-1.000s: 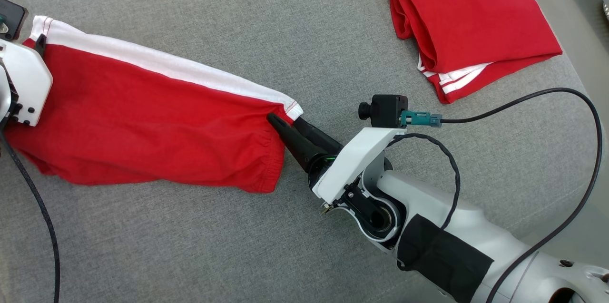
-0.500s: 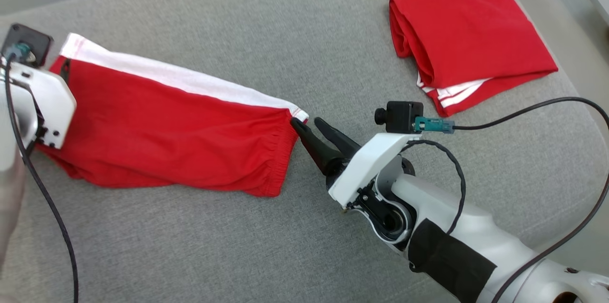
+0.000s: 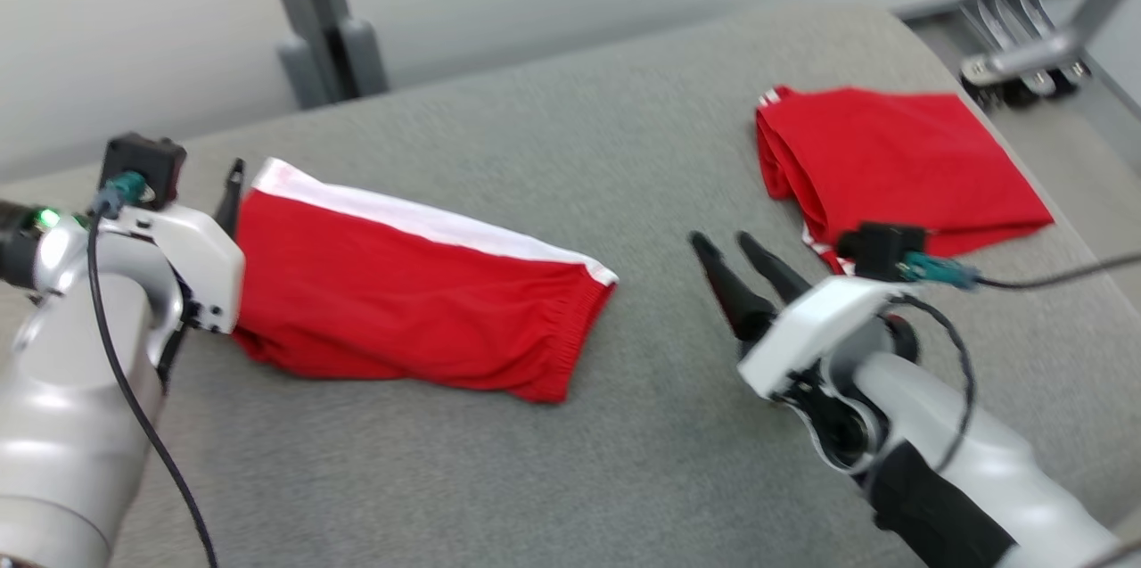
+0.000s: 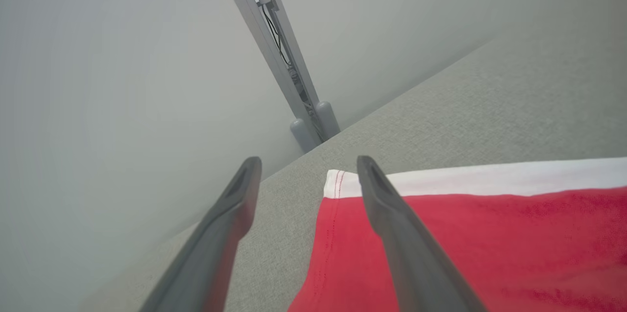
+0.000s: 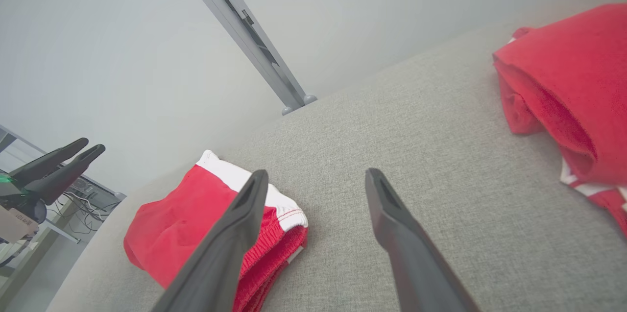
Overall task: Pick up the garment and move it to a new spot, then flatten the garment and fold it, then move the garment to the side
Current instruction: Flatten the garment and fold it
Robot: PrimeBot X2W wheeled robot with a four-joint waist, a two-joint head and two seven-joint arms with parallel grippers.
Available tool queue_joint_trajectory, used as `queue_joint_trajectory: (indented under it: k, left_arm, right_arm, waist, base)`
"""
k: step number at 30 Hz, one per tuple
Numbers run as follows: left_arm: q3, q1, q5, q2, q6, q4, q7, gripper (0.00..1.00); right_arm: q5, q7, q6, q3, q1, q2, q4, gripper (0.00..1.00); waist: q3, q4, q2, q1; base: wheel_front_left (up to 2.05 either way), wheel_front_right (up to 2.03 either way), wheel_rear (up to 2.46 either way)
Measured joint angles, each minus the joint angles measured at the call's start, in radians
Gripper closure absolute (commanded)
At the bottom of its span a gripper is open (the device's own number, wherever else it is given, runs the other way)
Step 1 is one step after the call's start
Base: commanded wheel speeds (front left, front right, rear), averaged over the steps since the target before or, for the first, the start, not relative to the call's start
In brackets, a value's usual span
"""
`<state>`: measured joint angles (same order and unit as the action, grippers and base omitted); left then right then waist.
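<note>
The garment (image 3: 401, 300), red shorts with a white side stripe, lies folded lengthwise on the grey padded table (image 3: 553, 479), left of centre. My left gripper (image 4: 308, 162) hovers open over its left end, with nothing between the fingers; one dark finger (image 3: 233, 189) shows beside the white corner. My right gripper (image 3: 718, 238) is open and empty, a short way right of the elastic waistband end (image 5: 289, 224), not touching it. The right wrist view also shows the garment (image 5: 186, 219) and the left gripper (image 5: 83, 148) raised beyond it.
A second folded red garment (image 3: 891, 158) with white stripes lies at the table's far right (image 5: 573, 86). A grey metal post (image 3: 312, 15) stands behind the table's back edge, and more frame legs (image 3: 1016, 42) at the far right. Bare table lies between the two garments.
The head camera has tilted up. My right gripper has left the waistband corner and drawn back to the right. My left gripper has come off the garment's left end.
</note>
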<state>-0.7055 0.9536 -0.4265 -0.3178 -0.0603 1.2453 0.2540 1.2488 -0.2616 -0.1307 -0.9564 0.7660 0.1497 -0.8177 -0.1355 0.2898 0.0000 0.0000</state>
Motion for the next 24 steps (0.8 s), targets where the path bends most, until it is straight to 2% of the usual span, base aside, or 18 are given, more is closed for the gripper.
queue_joint_trajectory:
  k: [2, 6, 12, 14, 18, 24]
  left_arm:
    - [0.026, -0.038, -0.019, 0.008, 0.014, -0.043, 0.006, 0.00]
    - [0.114, -0.135, -0.032, -0.016, 0.065, -0.275, 0.008, 0.00]
    - [0.277, -0.399, -0.011, -0.027, 0.126, -0.566, 0.009, 0.00]
    - [0.337, -0.487, -0.001, -0.007, 0.142, -0.653, 0.009, 0.00]
    - [0.442, -0.649, 0.046, 0.051, 0.140, -0.815, 0.009, 0.00]
    - [0.585, -0.840, 0.145, 0.164, 0.111, -0.983, 0.009, 0.00]
  right_arm:
    - [-0.069, 0.000, 0.000, 0.074, -0.051, 0.025, 0.024, 0.00]
    - [-0.229, 0.000, 0.000, 0.244, -0.151, 0.072, 0.103, 0.00]
    - [-0.493, 0.000, 0.000, 0.453, -0.320, 0.069, 0.240, 0.00]
    - [-0.559, 0.000, 0.000, 0.499, -0.369, 0.056, 0.279, 0.00]
    - [-0.637, 0.000, 0.000, 0.568, -0.448, 0.019, 0.338, 0.00]
    - [-0.692, 0.000, 0.000, 0.625, -0.530, -0.018, 0.388, 0.00]
  waist:
    - [0.035, -0.021, 0.0000, 0.0000]
    - [0.089, -0.079, 0.0000, 0.0000]
    - [0.150, -0.166, 0.0000, 0.0000]
    - [0.166, -0.189, 0.0000, 0.0000]
    - [0.191, -0.231, 0.0000, 0.0000]
    - [0.212, -0.271, 0.0000, 0.0000]
  base:
    - [0.00, 0.00, 0.00]
    - [0.00, 0.00, 0.00]
    - [0.00, 0.00, 0.00]
    - [0.00, 0.00, 0.00]
    - [0.00, 0.00, 0.00]
    - [0.00, 0.00, 0.00]
